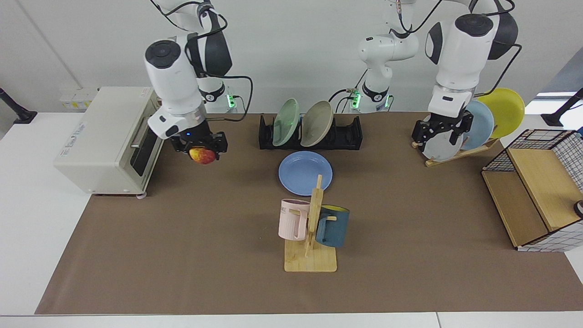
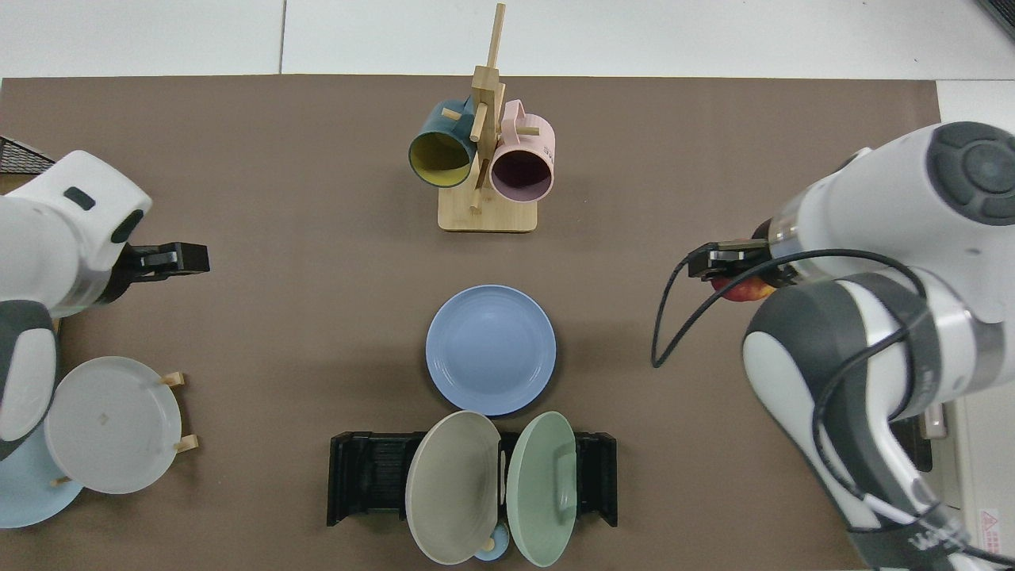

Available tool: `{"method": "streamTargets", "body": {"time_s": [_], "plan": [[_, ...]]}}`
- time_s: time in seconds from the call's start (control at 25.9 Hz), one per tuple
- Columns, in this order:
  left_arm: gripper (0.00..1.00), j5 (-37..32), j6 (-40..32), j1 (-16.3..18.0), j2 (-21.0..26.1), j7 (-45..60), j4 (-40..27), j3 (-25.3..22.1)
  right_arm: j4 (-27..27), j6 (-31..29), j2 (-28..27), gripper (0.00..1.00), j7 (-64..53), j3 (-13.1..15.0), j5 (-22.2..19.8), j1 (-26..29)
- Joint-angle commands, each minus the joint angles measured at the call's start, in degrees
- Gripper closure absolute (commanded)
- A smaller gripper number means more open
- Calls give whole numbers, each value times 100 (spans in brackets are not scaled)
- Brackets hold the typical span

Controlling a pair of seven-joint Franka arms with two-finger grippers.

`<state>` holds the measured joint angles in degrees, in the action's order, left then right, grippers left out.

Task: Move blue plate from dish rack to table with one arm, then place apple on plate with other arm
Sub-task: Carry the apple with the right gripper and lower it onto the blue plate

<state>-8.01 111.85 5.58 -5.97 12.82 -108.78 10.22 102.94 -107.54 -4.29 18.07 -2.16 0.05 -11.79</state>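
The blue plate is lying flat on the tabletop just in front of the dish rack, ready for fruit. The right gripper is carrying one apple, jaws pinching it, left of the plate. The left gripper is waiting by the wooden rack's three plates, jaws seemingly spread. Two plates are leaning in the dish rack.

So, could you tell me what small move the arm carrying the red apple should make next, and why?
Probably carry it sideways until it hangs over the round periwinkle-blue plate. The right gripper holds the small red-and-yellow apple above the brown mat, off to the plate's side; the plate lies flat and bare, and the left gripper is away by the wooden rack.
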Motion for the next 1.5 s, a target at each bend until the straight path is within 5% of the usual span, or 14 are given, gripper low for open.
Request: {"method": "streamTargets", "body": {"time_s": [0.0,0.66,1.23,1.27,1.31,1.35,1.47], "plan": [[0,300,-321,-31,-299,-533,23,-239,59,-372,-177,100,1162,-4,30,-595],[0,502,-304,-66,-343,-684,129,-125,15,-1558,-1293,100,4002,14,-66,-2459],[0,458,-717,-49,-379,-728,287,-108,429,-2624,-2032,100,4311,-4,136,-2442],[0,458,-743,-49,-379,-719,287,-108,420,-2588,-2032,75,4319,-4,136,-2442],[0,458,-769,-49,-379,-728,287,-108,402,-2553,-2032,12,4328,-4,144,-2451],[0,450,-761,-49,-379,-728,313,-108,376,-2518,-2006,1,4320,-4,144,-2451],[0,537,-796,-40,-318,-728,488,-99,157,-2045,-1848,0,4302,-4,153,-2381]]}}
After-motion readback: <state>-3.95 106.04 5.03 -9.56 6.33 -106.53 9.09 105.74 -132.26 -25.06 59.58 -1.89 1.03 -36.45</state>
